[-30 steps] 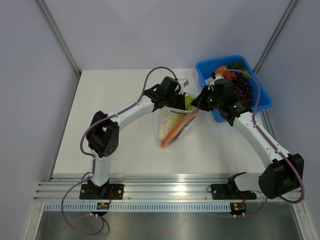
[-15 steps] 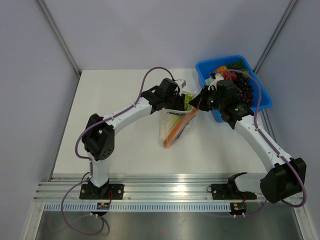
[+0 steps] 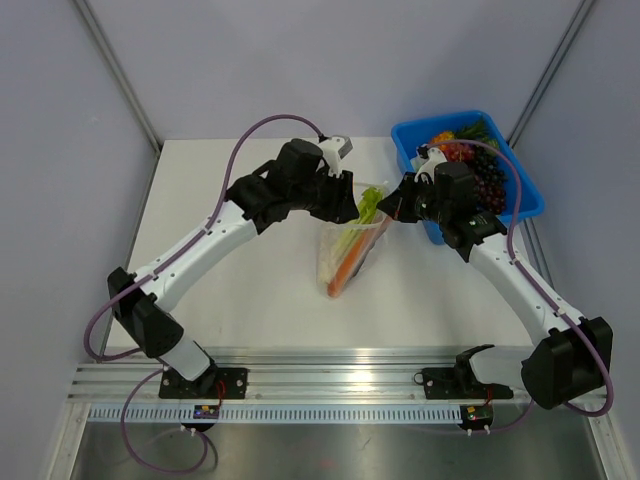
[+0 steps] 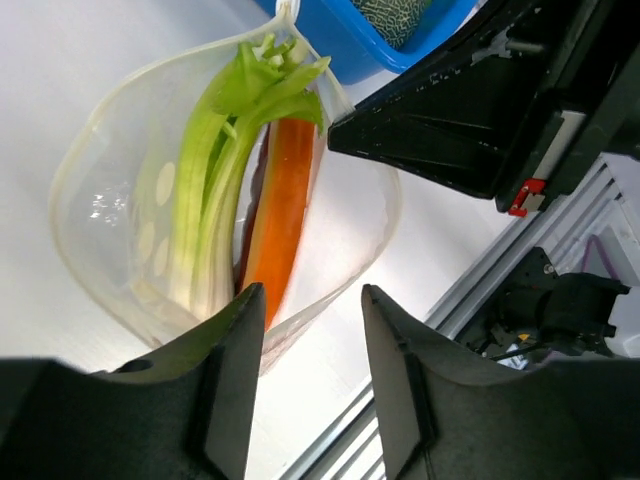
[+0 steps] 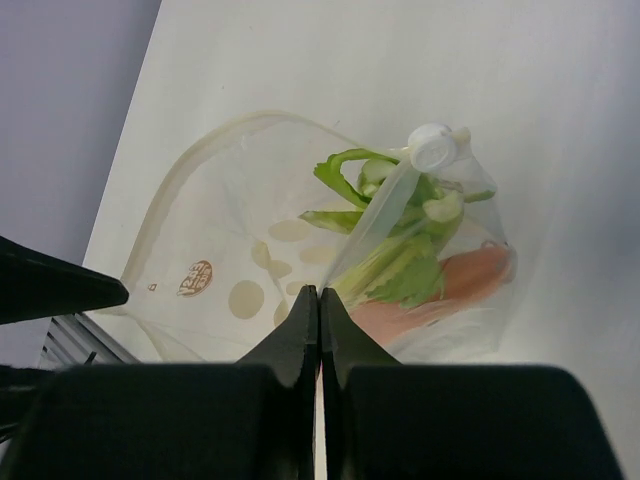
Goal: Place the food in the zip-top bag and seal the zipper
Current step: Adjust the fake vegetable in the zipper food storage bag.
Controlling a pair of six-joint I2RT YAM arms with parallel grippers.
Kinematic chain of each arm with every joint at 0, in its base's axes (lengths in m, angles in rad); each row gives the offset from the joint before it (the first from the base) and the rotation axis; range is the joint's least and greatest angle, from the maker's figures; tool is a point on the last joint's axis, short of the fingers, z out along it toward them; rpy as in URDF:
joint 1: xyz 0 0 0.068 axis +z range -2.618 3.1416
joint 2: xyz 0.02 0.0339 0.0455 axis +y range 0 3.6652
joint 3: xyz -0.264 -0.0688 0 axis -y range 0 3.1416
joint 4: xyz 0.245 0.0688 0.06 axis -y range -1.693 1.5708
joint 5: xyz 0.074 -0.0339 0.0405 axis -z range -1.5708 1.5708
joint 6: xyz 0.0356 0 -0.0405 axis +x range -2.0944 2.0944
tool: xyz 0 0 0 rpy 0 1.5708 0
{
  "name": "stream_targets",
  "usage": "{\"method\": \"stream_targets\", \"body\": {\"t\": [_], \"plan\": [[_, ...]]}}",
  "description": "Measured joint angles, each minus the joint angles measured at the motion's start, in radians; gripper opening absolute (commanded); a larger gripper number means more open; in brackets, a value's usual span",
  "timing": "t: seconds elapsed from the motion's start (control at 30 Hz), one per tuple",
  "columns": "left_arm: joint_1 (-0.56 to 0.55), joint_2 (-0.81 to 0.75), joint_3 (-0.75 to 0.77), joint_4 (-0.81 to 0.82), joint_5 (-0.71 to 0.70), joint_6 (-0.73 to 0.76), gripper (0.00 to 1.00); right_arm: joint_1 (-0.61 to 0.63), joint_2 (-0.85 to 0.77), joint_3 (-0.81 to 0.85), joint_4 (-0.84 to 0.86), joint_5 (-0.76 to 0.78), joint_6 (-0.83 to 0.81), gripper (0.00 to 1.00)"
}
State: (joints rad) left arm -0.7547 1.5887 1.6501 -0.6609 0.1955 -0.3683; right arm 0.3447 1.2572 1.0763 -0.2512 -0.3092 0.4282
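Left tool [image 4: 312,300]: fingers apart with nothing between them, hovering just left of the bag's mouth above the white worktop [image 3: 270,290].
Clear plastic zip-top bag with white dots [image 4: 100,200]: hangs upright mid-worktop from the right tool, its raised mouth gaping in a wide loop.
Food: the pale-stalked green celery [image 4: 215,170] and the long orange and dark red piece [image 4: 285,200] lie side by side inside the bag. The leaf tips reach up to the mouth.
Zipper [image 5: 178,175]: a thin strip round the rim, not yet pressed together.
Right tool [image 5: 318,300]: closed on the right end of the rim, pinching the plastic.
Blue plastic bin [image 3: 530,195]: far right, behind the right tool.
Step in hand: probably starting the seal.
Doing it well: keep the right pinch firm, take the opposite rim with the left tool, draw the mouth flat, then press along the strip.
Risk: celery leaves near the rim may get caught in the seal. Nudging them deeper first would help.
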Motion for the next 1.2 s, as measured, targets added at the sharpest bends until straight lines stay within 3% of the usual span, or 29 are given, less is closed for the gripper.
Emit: {"method": "stream_targets", "body": {"t": [0.07, 0.23, 0.37, 0.6, 0.7, 0.73, 0.77, 0.83, 0.93, 1.0, 1.1, 1.13, 1.2], "plan": [[0.000, -0.011, 0.007, -0.024, -0.010, 0.014, 0.64, 0.000, 0.000, 0.000, 0.000, 0.000, -0.004, 0.00], [0.021, -0.014, 0.025, -0.072, -0.057, 0.041, 0.71, 0.000, 0.000, 0.000, 0.000, -0.009, -0.010, 0.00], [0.055, 0.014, 0.056, -0.079, -0.113, 0.058, 0.83, 0.000, -0.006, 0.000, 0.000, -0.019, -0.014, 0.00], [0.082, 0.117, 0.070, -0.062, -0.181, 0.060, 0.82, 0.000, -0.022, 0.000, -0.002, -0.026, -0.023, 0.00], [0.082, 0.166, 0.075, -0.056, -0.184, 0.059, 0.62, 0.000, -0.027, 0.000, -0.009, -0.026, -0.029, 0.00], [0.082, 0.186, 0.082, -0.055, -0.184, 0.057, 0.50, 0.000, -0.028, 0.000, -0.010, -0.026, -0.031, 0.00], [0.082, 0.204, 0.089, -0.054, -0.182, 0.055, 0.20, 0.000, -0.030, 0.000, -0.010, -0.025, -0.032, 0.00], [0.082, 0.225, 0.097, -0.050, -0.169, 0.054, 0.00, 0.000, -0.034, 0.000, -0.019, -0.024, -0.040, 0.01], [0.082, 0.227, 0.097, -0.047, -0.132, 0.061, 0.00, 0.000, -0.041, 0.001, -0.051, -0.020, -0.056, 0.13], [0.082, 0.222, 0.095, -0.037, -0.097, 0.062, 0.00, 0.000, -0.048, 0.003, -0.082, -0.003, -0.068, 0.36], [0.082, 0.199, 0.064, -0.003, -0.033, 0.061, 0.00, 0.000, -0.065, 0.019, -0.139, 0.049, -0.086, 0.45], [0.082, 0.192, 0.056, 0.005, -0.014, 0.061, 0.00, 0.000, -0.072, 0.028, -0.156, 0.069, -0.088, 0.54], [0.081, 0.182, 0.049, 0.016, 0.025, 0.059, 0.00, 0.000, -0.083, 0.051, -0.185, 0.101, -0.090, 0.55]]}}
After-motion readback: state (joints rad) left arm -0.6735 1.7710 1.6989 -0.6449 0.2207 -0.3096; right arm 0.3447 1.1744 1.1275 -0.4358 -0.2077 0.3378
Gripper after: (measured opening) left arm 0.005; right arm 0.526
